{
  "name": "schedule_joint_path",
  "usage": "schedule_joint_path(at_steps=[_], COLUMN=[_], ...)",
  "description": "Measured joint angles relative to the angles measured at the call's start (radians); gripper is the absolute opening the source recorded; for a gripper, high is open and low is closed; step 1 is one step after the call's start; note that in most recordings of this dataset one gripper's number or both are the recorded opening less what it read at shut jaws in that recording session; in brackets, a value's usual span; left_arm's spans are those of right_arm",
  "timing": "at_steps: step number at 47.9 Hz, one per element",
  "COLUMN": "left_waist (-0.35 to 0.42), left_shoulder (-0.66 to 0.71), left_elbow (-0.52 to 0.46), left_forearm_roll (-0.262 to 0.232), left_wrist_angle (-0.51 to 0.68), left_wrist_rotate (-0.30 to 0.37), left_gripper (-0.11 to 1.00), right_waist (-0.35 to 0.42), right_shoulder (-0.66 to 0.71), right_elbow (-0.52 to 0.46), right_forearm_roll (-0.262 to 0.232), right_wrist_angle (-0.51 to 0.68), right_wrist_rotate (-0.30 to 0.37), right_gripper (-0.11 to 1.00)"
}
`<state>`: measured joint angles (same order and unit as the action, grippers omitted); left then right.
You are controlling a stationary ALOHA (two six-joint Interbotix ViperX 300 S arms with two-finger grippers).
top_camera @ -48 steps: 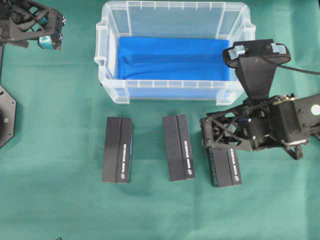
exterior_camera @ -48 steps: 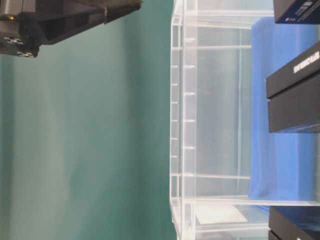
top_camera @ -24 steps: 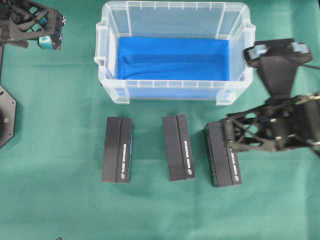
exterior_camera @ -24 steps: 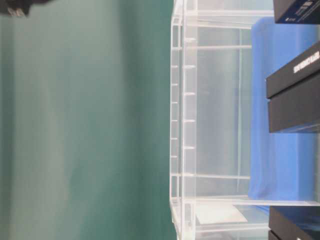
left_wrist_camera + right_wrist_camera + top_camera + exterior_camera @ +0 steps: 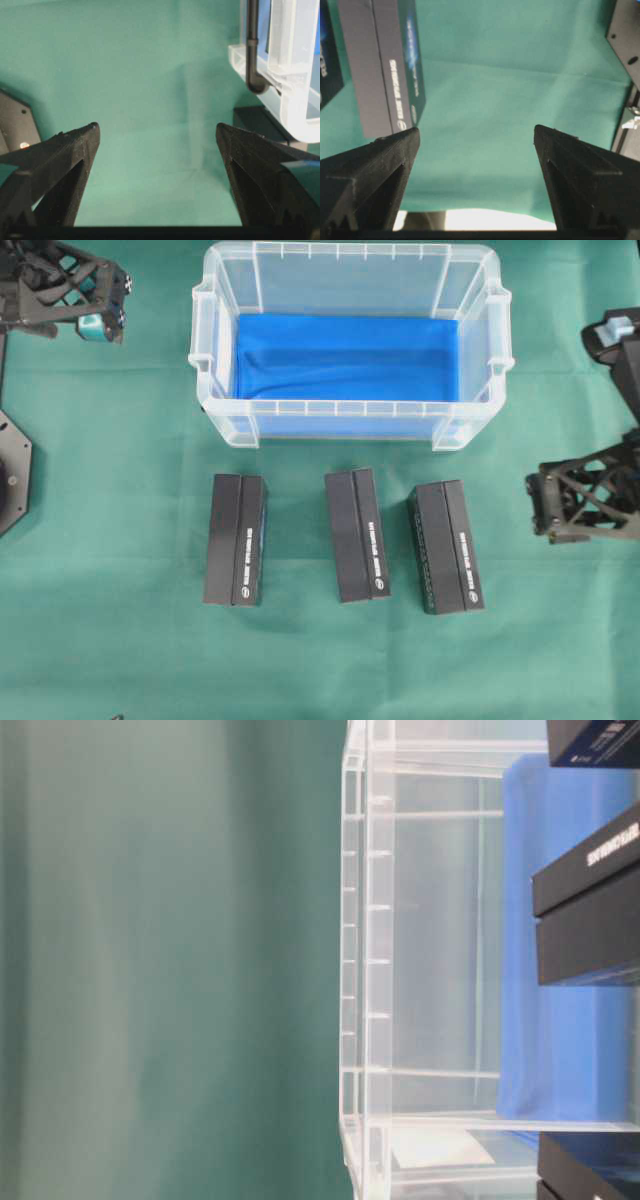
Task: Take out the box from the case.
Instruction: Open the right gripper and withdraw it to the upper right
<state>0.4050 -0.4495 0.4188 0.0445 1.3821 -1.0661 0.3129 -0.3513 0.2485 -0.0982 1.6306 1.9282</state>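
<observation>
The case point(image 5: 350, 280), a clear plastic bin lined with a blue cloth point(image 5: 345, 358), stands at the far middle of the green table point(image 5: 120, 640). Three black boxes lie in a row on the table just near of it: the left box point(image 5: 236, 539), the middle box point(image 5: 357, 534) and the right box point(image 5: 446, 546), none touching the case. The left hand point(image 5: 157, 145) hangs wide and holds nothing at the far left. The right hand point(image 5: 476, 150), wide and holding nothing, sits at the right edge, apart from the right box.

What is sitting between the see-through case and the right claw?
Nothing but bare green cloth lies between the case and the right gripper, as the overhead view shows; the nearest black box sits below that stretch.
</observation>
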Motion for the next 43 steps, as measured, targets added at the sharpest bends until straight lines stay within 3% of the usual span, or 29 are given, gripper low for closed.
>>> schedule_joint_path(at_steps=[8,14,23,43], left_waist=[-0.005,-0.005,-0.005,-0.009], left_shoulder=[0.000,0.000,0.000,0.000], left_elbow=[0.000,0.000,0.000,0.000], left_forearm_roll=[0.000,0.002,0.000,0.000], left_wrist_angle=[0.000,0.000,-0.002,-0.003], left_wrist_rotate=[-0.002,-0.002,-0.002,-0.015], left_gripper=[1.00,1.00,1.00,1.00], right_waist=[-0.005,-0.054,-0.173,-0.483], right_shoulder=[-0.023,-0.038,-0.072,-0.104], right_elbow=[0.017,0.031,0.067,0.123], right_forearm_roll=[-0.009,-0.028,-0.032,-0.034], right_wrist_angle=[0.000,0.002,0.002,-0.058], right_wrist_rotate=[-0.015,-0.049,-0.160,-0.476], right_gripper=[0.90,0.90,0.90,0.90])
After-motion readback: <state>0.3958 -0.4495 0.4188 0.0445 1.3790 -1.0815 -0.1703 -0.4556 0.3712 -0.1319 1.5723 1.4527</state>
